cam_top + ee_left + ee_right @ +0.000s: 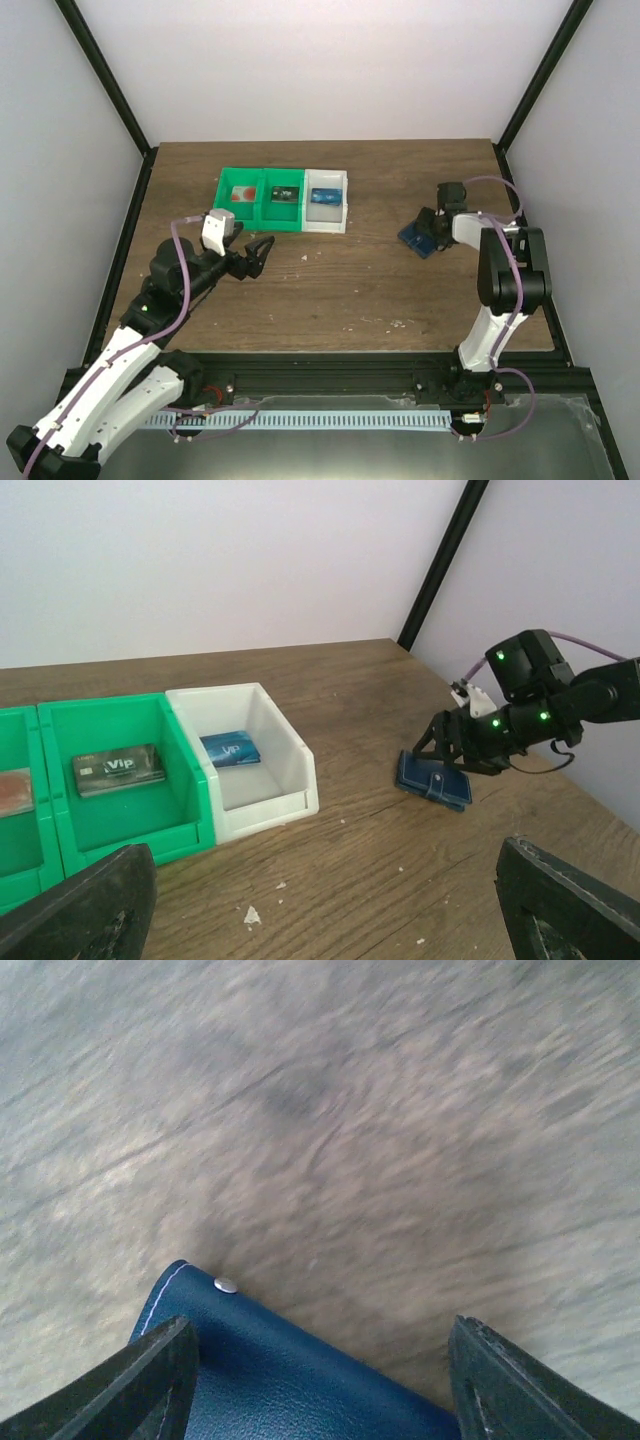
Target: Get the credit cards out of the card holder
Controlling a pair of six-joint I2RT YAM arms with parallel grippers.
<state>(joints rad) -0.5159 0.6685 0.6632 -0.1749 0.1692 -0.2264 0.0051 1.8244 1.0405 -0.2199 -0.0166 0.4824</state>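
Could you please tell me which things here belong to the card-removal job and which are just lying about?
Job:
flat dark navy rectangular card holder
whitish-pink card with red spot
grey VIP card
blue VIP card

Lying about:
green plastic bins
white plastic bin

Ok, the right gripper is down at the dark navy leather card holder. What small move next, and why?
Probably close the right gripper gently on the flat dark navy card holder. Its fingers stand apart on either side of its stitched edge, not yet clamping; the open left gripper hangs well away.
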